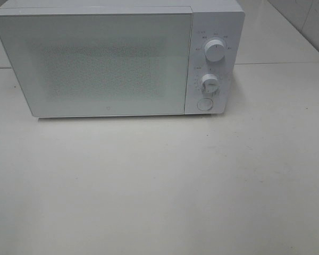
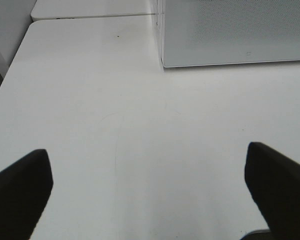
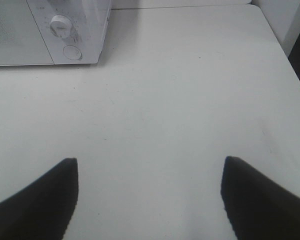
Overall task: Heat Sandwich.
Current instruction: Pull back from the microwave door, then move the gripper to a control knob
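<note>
You were working at what looked like a lab test bench dressed as a kitchen corner. The one kitchen sign was a white microwave oven with a speckled door, an upper dial, a lower dial and a round button beneath them. It stood on a plain white table, and a second white table butted against that one along a straight seam behind. Past the far corner ran a pale grey surface with seams; you could not tell whether it was wall or floor.
</note>
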Action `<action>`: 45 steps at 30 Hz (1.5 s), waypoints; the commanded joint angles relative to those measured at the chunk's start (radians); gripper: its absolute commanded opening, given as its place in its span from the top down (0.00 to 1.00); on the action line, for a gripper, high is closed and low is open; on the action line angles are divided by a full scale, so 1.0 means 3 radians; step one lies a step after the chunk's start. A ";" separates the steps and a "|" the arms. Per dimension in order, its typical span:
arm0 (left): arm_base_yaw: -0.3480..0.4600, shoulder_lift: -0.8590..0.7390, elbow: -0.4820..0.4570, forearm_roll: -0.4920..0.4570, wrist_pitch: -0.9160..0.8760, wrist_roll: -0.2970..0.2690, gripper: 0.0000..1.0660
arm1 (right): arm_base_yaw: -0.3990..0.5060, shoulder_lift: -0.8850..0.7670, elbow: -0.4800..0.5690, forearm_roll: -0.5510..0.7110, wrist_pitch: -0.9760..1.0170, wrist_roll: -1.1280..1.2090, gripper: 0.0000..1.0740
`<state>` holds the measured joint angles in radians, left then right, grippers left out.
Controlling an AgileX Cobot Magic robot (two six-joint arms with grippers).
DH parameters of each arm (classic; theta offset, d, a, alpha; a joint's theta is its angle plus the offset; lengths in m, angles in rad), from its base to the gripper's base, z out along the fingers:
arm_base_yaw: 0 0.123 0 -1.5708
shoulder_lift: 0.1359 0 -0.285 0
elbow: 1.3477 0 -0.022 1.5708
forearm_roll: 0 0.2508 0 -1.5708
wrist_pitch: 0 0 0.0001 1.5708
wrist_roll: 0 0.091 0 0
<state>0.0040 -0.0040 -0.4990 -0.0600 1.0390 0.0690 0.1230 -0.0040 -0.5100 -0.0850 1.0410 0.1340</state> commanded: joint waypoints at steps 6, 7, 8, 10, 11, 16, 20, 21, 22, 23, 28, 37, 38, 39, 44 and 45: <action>0.0010 -0.0093 0.0010 -0.0030 0.0000 -0.0017 0.05 | -0.0020 -0.0053 0.0003 -0.0013 -0.0010 0.0007 0.29; 0.0010 -0.0093 0.0010 -0.0030 0.0000 -0.0017 0.05 | -0.0020 -0.0053 0.0003 -0.0017 -0.0013 0.0007 0.29; 0.0010 -0.0093 0.0010 -0.0030 0.0000 -0.0017 0.05 | -0.0020 -0.0053 0.0000 -0.0017 -0.0020 0.0007 0.29; 0.0010 -0.0093 0.0010 -0.0030 0.0000 -0.0017 0.05 | -0.0020 -0.0050 -0.0060 -0.0013 -0.0060 0.0007 0.28; 0.0010 -0.0093 0.0010 -0.0030 0.0000 -0.0017 0.05 | -0.0020 -0.0050 -0.0060 -0.0013 -0.0060 0.0007 0.28; 0.0010 -0.0093 0.0010 -0.0030 0.0000 -0.0017 0.05 | -0.0020 0.0087 -0.0170 -0.0013 -0.0137 0.0007 0.28; 0.0010 -0.0093 0.0010 -0.0030 0.0000 -0.0017 0.05 | -0.0020 0.0373 -0.0180 -0.0013 -0.0317 0.0017 0.28; 0.0010 -0.0093 0.0010 -0.0030 0.0000 -0.0017 0.05 | -0.0020 0.0373 -0.0180 -0.0013 -0.0317 0.0017 0.28; 0.0010 -0.0093 0.0010 -0.0030 0.0000 -0.0017 0.05 | -0.0020 0.0423 -0.0180 -0.0013 -0.0367 0.0020 0.28; 0.0010 -0.0093 0.0010 -0.0030 0.0000 -0.0017 0.05 | -0.0020 0.0490 -0.0180 -0.0013 -0.0423 0.0020 0.28; 0.0010 -0.0093 0.0010 -0.0030 0.0000 -0.0017 0.05 | -0.0020 0.0820 -0.0180 -0.0007 -0.0680 0.0020 0.28; 0.0010 -0.0093 0.0010 -0.0030 0.0000 -0.0017 0.05 | -0.0020 0.1373 -0.0180 -0.0013 -0.1240 0.0013 0.28; 0.0010 -0.0093 0.0010 -0.0030 0.0000 -0.0017 0.05 | -0.0020 0.1513 -0.0180 -0.0013 -0.1403 0.0013 0.28; 0.0010 -0.0093 0.0010 -0.0030 0.0000 -0.0017 0.05 | -0.0020 0.1567 -0.0180 -0.0013 -0.1483 0.0013 0.27; 0.0010 -0.0093 0.0010 -0.0030 0.0000 -0.0017 0.05 | -0.0020 0.1850 -0.0180 -0.0013 -0.1743 0.0013 0.22; 0.0010 -0.0093 0.0010 -0.0030 0.0000 -0.0017 0.05 | -0.0020 0.1907 -0.0180 -0.0013 -0.1790 0.0013 0.21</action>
<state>0.0040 -0.0040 -0.4990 -0.0600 1.0390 0.0690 0.1230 0.5610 -0.5580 -0.0850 0.5290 0.1340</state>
